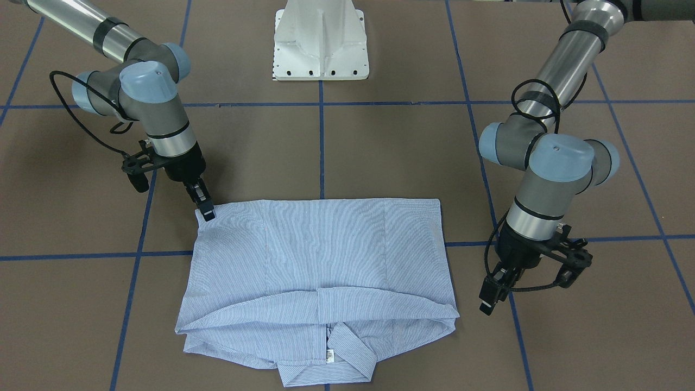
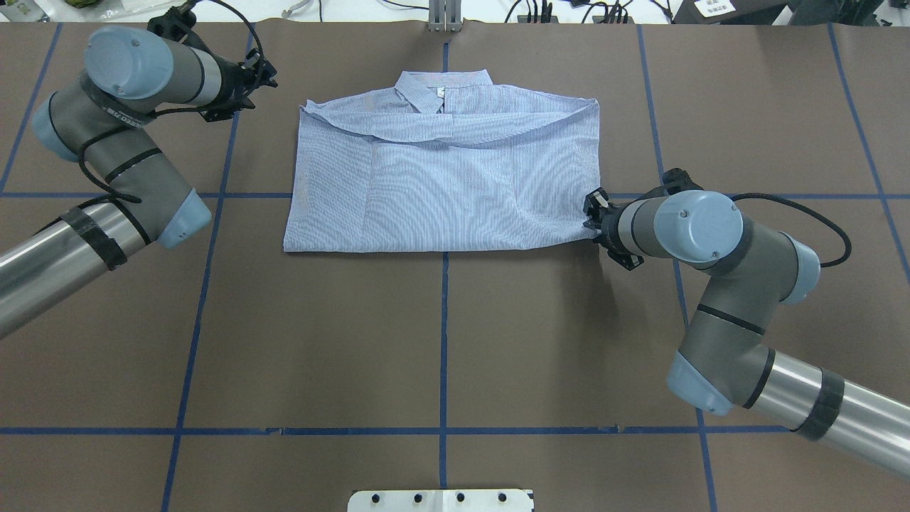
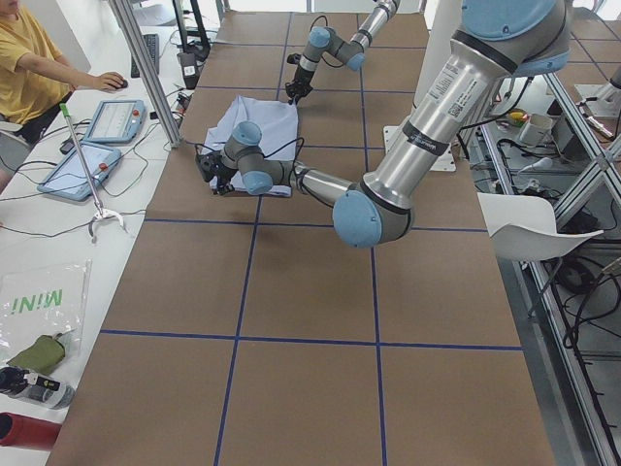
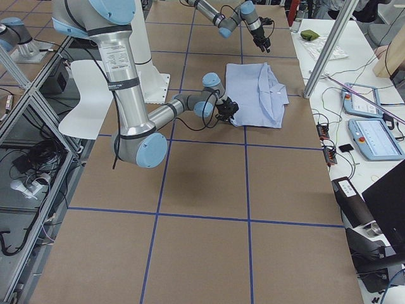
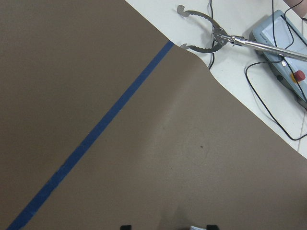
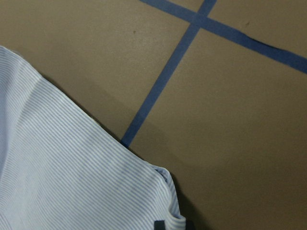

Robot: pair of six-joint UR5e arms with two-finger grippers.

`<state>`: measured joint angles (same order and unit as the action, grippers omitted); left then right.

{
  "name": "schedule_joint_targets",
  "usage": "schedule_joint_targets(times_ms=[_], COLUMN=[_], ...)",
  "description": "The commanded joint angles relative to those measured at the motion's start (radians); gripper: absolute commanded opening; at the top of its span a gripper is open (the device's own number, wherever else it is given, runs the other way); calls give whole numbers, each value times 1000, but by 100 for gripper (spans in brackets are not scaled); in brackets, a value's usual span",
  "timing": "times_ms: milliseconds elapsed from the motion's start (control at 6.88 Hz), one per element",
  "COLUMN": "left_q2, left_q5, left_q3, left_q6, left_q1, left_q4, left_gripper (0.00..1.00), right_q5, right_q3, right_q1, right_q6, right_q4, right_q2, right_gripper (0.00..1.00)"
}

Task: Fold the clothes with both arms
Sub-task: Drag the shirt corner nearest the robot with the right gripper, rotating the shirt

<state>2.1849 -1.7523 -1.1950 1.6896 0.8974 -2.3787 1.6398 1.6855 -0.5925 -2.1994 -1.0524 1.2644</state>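
While right gripper (image 1: pixel 205 209) pinches shirt (image 1: pixel 320 250) corner, left gripper (image 1: pixel 488 298) apart

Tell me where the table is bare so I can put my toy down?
The biggest bare patch is the brown table between the shirt's edge away from the collar and the white base. It is crowded at the shirt's two sides: the right gripper is at one corner, and the left gripper hangs beside the collar end.
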Motion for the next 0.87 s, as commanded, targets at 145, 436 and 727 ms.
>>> schedule_joint_targets(times_ms=[145, 436, 727], left_q2=[1, -49, -103], left_q5=[-1, -28, -148], left_q3=[-2, -129, -250], left_q6=[4, 12, 65], left_q1=[0, -12, -12], left_q4=[-1, 7, 18], left_gripper=[61, 60, 78], right_q5=[9, 28, 271], right_q3=[274, 490, 565], right_q1=[57, 226, 372], right_q6=[-94, -141, -145], right_q4=[-105, -336, -521], right_q2=[123, 136, 147], right_gripper=[0, 0, 0])
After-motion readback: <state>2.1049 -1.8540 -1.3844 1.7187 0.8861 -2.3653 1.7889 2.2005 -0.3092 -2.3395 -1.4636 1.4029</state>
